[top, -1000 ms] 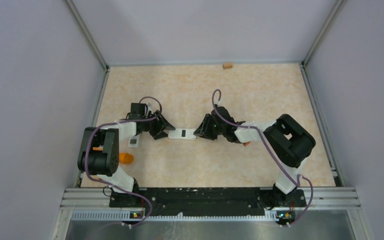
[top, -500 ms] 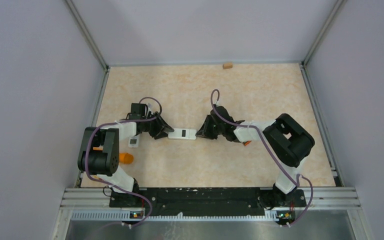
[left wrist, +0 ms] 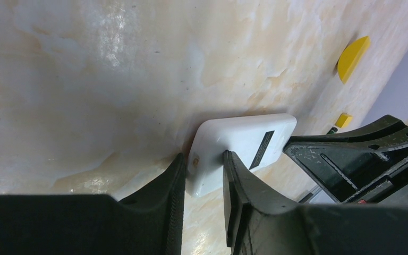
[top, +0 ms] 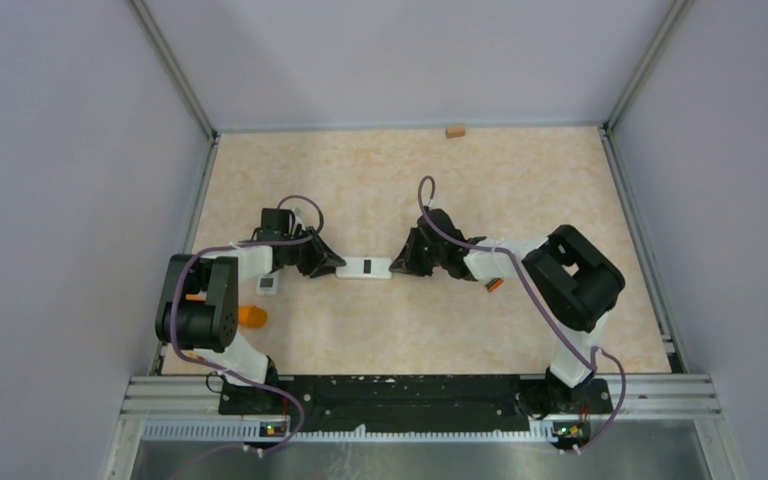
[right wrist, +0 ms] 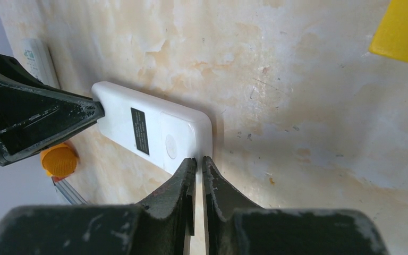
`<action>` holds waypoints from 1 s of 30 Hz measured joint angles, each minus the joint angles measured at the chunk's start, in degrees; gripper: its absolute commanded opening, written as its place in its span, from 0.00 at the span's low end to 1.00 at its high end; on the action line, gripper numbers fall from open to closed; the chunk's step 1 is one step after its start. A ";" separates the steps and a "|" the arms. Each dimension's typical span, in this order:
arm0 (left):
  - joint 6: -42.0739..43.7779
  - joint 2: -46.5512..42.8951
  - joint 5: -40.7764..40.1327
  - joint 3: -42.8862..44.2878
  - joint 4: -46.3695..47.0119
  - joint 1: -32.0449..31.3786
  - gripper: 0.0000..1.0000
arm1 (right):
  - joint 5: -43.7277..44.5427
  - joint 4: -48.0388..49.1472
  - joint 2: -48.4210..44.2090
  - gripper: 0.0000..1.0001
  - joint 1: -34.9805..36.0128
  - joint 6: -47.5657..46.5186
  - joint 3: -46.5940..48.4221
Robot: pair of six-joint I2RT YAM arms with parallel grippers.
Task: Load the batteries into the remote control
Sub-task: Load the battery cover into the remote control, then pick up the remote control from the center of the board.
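The remote control (top: 365,267) lies back up at mid-table, a slim white bar with a dark rectangle (right wrist: 139,130) near its middle. My left gripper (left wrist: 203,159) is closed over its left end, one finger on each side of the end face. My right gripper (right wrist: 199,160) is shut to a thin slit, and its tips touch the corner of the remote's right end. In the top view the two grippers (top: 337,268) (top: 396,267) face each other across the remote. One orange-and-black battery (top: 495,285) lies beside the right forearm.
A second white remote with buttons (top: 267,285) and a larger orange cylinder (top: 252,316) sit by the left arm. A small tan block (top: 454,131) lies at the far edge. Yellow blocks (left wrist: 353,58) (right wrist: 401,32) show in the wrist views. Walls and rails enclose the table.
Both grippers have closed at the remote's ends. The right forearm has shifted slightly left and uncovered more of the orange-and-black battery. The remote has stayed in place.
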 measured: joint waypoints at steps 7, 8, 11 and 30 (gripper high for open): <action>-0.02 -0.09 0.11 -0.46 0.96 0.00 0.21 | -0.44 0.22 0.44 0.09 0.09 1.20 0.31; -0.02 -0.22 -0.17 -0.46 0.92 0.00 0.24 | -0.28 0.15 0.44 0.10 0.11 1.20 0.37; -0.24 -1.11 -1.88 -0.24 -0.22 -0.31 0.44 | 1.31 -1.38 0.31 0.23 0.68 0.48 1.33; 3.30 -17.62 -21.90 14.05 -19.39 2.75 0.99 | -0.39 -8.94 -6.88 0.85 3.72 -49.92 9.55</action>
